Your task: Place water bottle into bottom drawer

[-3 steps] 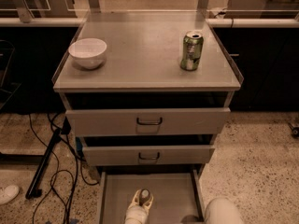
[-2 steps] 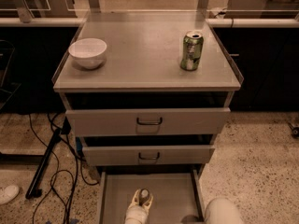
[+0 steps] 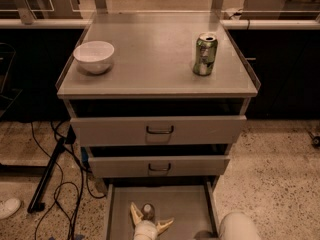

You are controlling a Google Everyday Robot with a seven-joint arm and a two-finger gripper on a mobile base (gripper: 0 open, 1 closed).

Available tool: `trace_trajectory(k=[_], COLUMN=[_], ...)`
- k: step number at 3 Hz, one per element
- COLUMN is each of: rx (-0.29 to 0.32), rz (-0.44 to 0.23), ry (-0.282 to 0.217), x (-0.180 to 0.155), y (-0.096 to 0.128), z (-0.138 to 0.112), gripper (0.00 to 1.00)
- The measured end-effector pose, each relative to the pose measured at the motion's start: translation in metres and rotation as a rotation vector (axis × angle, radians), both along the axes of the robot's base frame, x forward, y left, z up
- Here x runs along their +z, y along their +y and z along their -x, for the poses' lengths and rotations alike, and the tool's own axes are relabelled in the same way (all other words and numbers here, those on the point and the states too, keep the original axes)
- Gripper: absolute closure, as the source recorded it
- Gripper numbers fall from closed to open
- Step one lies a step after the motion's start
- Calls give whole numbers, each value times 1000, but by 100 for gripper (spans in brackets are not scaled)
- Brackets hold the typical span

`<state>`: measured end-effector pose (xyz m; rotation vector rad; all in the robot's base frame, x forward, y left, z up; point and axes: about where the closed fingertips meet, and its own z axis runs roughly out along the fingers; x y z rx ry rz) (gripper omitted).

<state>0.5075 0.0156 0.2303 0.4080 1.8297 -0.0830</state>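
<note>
The bottom drawer (image 3: 186, 203) is pulled out at the foot of the grey cabinet, and its flat floor shows. My gripper (image 3: 150, 219) is over the drawer at the lower edge of the view. Its pale fingers (image 3: 135, 213) are spread apart in a V. The water bottle (image 3: 147, 211) stands between them, seen from above as a small round top. Its body is hidden by the gripper. The fingers stand clear of the bottle on both sides.
A green soda can (image 3: 205, 54) and a white bowl (image 3: 94, 56) stand on the cabinet top. The two upper drawers (image 3: 160, 130) are pulled out a little. Cables and a black stand leg (image 3: 47, 176) lie on the floor at left. A white rounded robot part (image 3: 239, 227) is at lower right.
The gripper's fingers have spread apart from around the bottle's top. The bottle stays in the drawer. Nothing else moved.
</note>
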Motion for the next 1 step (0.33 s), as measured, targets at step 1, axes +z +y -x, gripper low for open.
trace_trajectory(k=[1], rx=[0], rz=[0], ry=[0], x=[0], y=[0], z=[0], gripper=[0])
